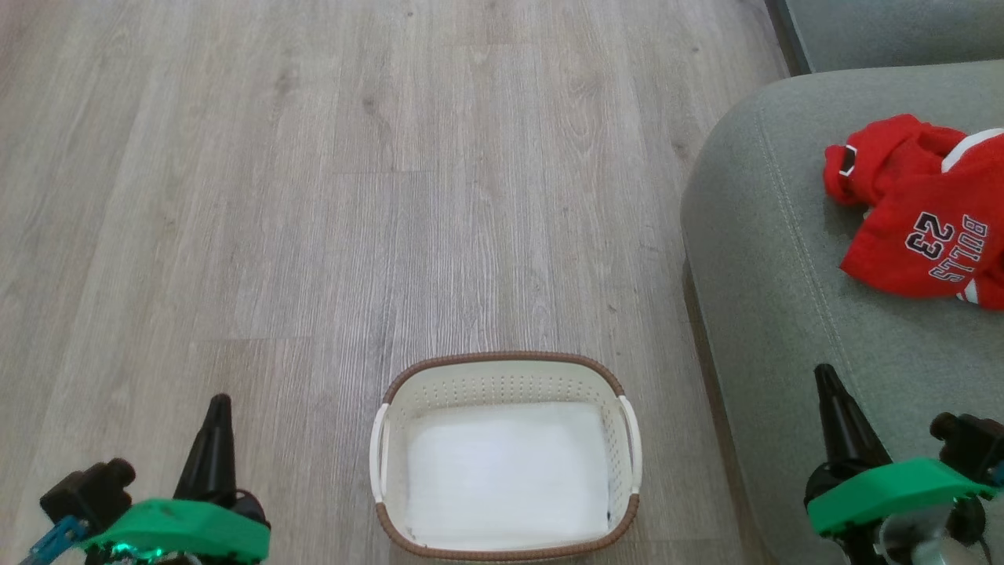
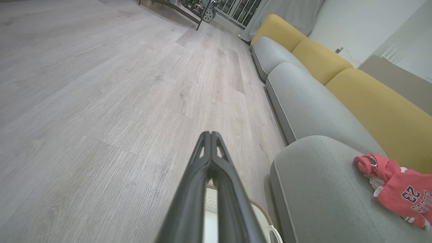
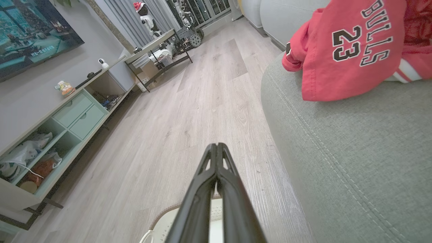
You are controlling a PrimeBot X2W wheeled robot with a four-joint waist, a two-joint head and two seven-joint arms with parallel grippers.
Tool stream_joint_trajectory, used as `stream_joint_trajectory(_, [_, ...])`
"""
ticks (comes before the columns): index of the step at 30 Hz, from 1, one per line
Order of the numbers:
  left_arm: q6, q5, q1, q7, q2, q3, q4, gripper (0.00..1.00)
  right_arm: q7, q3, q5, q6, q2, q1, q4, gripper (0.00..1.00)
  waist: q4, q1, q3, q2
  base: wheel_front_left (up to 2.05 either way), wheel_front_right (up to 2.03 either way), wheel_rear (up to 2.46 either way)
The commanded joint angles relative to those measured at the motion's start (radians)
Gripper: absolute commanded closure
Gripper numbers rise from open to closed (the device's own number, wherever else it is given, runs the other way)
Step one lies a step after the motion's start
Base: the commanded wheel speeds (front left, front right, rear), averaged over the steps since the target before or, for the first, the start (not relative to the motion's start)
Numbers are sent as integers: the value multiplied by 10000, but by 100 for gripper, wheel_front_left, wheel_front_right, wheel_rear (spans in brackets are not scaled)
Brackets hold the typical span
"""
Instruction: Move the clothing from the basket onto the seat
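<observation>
clothing (image 1: 922,212) on seat (image 1: 784,314), near edge

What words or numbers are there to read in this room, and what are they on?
"BULLS": on the red clothing lying on the seat.
"23": same garment, next to that word.
Characters on the wall screen: too blurred to read.

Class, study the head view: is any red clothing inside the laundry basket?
No, the laundry basket is bare inside; the red BULLS 23 jersey lies on the sofa cushion.
</observation>
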Motion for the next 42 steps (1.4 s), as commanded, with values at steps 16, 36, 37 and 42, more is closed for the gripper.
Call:
stream_joint_trajectory(16, [-97,-1673,-746,471,-70,488,-150,100,468,-273,1688,-1,158,-643,-155,100,-2,0,-66,0,0,0,0])
stream_joint_trajectory(36, [-168,-3717,-1042,1050,-244,771,26,100,1021,-556,3706,-2,400,-880,-16,100,-4,0,-155,0,0,0,0])
stream_joint_trajectory(37, [-171,-3819,-1057,1078,-252,786,35,100,1049,-570,3806,-2,413,-892,-9,100,-5,0,-159,0,0,0,0])
stream_joint_trajectory(42, [-189,-4327,-1130,1222,-295,856,78,100,1190,-644,4304,-2,475,-951,26,100,-5,0,-181,0,0,0,0])
